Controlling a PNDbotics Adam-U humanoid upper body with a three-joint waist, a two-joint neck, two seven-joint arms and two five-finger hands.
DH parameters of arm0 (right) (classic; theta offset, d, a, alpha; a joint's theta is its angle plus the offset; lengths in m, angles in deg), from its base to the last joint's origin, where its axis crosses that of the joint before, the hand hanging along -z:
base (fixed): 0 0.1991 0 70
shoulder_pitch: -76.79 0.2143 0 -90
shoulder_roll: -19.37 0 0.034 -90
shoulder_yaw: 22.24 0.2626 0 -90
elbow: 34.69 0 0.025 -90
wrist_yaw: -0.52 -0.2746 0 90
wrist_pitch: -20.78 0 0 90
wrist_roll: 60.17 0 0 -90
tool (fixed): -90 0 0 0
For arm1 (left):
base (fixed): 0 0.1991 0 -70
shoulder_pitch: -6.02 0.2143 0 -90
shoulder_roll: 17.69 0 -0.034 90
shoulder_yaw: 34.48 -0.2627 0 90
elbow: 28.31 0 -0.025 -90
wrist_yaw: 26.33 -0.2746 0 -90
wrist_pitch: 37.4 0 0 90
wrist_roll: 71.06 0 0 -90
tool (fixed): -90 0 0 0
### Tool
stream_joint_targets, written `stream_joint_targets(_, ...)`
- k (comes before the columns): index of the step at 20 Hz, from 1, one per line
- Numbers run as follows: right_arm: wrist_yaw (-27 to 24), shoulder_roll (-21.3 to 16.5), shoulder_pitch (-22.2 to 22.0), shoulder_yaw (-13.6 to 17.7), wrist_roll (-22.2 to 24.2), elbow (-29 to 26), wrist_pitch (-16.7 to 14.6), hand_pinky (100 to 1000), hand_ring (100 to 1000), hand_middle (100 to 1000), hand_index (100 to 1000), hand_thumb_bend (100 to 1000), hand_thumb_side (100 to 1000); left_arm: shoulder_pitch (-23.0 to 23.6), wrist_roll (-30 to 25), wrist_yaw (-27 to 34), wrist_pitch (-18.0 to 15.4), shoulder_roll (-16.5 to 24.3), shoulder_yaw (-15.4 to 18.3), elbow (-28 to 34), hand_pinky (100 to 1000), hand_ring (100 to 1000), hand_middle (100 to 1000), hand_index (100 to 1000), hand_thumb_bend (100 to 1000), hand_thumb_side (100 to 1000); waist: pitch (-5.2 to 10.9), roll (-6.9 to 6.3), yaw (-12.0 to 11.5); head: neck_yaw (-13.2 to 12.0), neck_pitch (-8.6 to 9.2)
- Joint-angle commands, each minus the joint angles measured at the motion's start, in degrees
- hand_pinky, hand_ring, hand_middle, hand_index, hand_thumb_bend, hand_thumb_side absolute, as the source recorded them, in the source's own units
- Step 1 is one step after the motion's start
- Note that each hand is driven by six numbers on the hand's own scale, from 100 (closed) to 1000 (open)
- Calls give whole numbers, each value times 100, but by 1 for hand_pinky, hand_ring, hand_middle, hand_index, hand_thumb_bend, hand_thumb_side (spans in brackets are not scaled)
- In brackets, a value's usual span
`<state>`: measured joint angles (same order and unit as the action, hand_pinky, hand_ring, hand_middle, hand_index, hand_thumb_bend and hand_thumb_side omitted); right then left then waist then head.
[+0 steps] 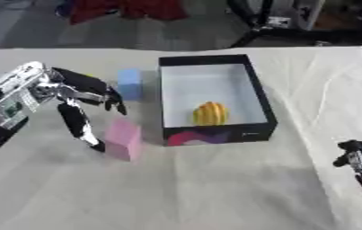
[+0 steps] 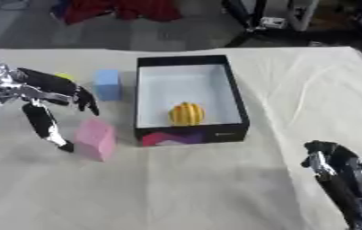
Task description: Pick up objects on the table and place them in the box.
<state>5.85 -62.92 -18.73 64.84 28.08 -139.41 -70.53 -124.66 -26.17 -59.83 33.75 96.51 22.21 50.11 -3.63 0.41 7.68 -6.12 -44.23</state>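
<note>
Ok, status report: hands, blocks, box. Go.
Left hand open, spread beside pink block, no grasp. Right hand idle, low right. Blue block on table by box; yellow object inside. Nothing blocking.

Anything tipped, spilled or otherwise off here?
Nothing stands out. The yellow object sits inside the box; the pink block and blue block stand upright beside it, by the open left hand.

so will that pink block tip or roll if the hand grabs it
The pink block sits flat, about as wide as tall, so a sideways nudge from the left hand is unlikely to topple it. Flat faces mean it probably won't roll. It looks like a rigid block, likely keeping its shape.
</note>
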Motion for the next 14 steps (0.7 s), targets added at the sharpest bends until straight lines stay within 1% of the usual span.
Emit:
stream_joint_targets(1,19,-82,55,6,8,-62,-16,713,514,429,633,100,611,-43,-685,-214,-711,11,99,45,790,753,813,896,590,538,159,-70,3,46,11)
stream_joint_targets(4,17,-81,57,5,11,-63,-19,713,515,429,633,100,612,-17,-685,-285,-753,-63,71,10,780,735,793,877,569,526,157,-68,7,61,11)
stream_joint_targets(7,18,-78,57,7,10,-62,-19,713,515,429,632,100,611,-21,-685,-344,-759,-114,118,35,724,651,709,800,475,447,156,-67,7,62,11)
stream_joint_targets(9,18,-76,58,8,9,-61,-19,713,514,429,632,100,611,-27,-685,-369,-743,-134,155,63,706,620,675,774,453,424,156,-67,9,61,11)
stream_joint_targets(10,18,-75,58,8,9,-60,-19,713,514,429,632,100,612,-37,-668,-387,-729,-138,182,71,663,558,600,714,401,372,157,-67,10,58,11)
stream_joint_targets(12,18,-74,59,10,10,-59,-20,713,514,429,632,100,611,-62,-526,-444,-696,-135,257,80,627,503,535,655,364,337,160,-67,11,62,11)
stream_joint_targets(14,18,-74,56,14,7,-58,-20,713,514,429,631,100,611,-89,-306,-491,-659,-110,354,121,603,468,494,610,336,326,161,-67,11,65,11)
